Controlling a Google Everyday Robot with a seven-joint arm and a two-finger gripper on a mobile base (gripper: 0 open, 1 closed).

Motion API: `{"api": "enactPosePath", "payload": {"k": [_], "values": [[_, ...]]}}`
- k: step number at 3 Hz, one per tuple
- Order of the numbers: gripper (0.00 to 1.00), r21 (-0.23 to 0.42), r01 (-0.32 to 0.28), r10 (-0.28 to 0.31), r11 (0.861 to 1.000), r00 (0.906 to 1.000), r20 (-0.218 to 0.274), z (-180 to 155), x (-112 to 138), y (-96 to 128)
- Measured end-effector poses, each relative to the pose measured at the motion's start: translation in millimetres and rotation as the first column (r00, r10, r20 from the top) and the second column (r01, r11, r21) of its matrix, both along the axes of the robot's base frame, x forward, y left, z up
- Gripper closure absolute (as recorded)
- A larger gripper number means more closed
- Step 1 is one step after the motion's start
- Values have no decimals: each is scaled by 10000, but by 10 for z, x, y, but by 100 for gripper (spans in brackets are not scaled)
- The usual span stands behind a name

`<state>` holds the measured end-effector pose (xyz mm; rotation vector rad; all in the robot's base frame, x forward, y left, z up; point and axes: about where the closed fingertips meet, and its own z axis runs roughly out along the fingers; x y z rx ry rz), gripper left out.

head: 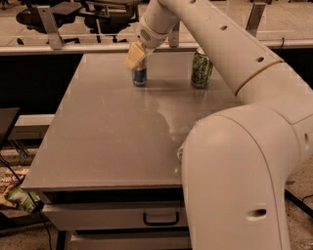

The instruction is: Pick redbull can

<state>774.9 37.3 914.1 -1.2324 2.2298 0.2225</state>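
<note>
The redbull can [140, 76], slim with a blue lower part, stands upright at the far middle of the grey table [107, 132]. My gripper [135, 55], with pale yellow tips, is right over the can's top and covers its upper part. The arm reaches in from the right foreground across the table to it. The white and green 7UP can is hidden behind the arm.
A wider green can [201, 68] stands upright at the far right of the table, a short way right of the redbull can. Office chairs [73, 14] stand behind a rail beyond the table. A drawer handle [160, 218] shows under the front edge.
</note>
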Motion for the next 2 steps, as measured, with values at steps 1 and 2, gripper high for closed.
{"api": "enactPosePath", "payload": {"k": [1,2], "values": [[61,142,-188,188,9997,9998,-49,64,-26,38],[84,142,-515,516,9986,9987,-61,179,-98,83]]}}
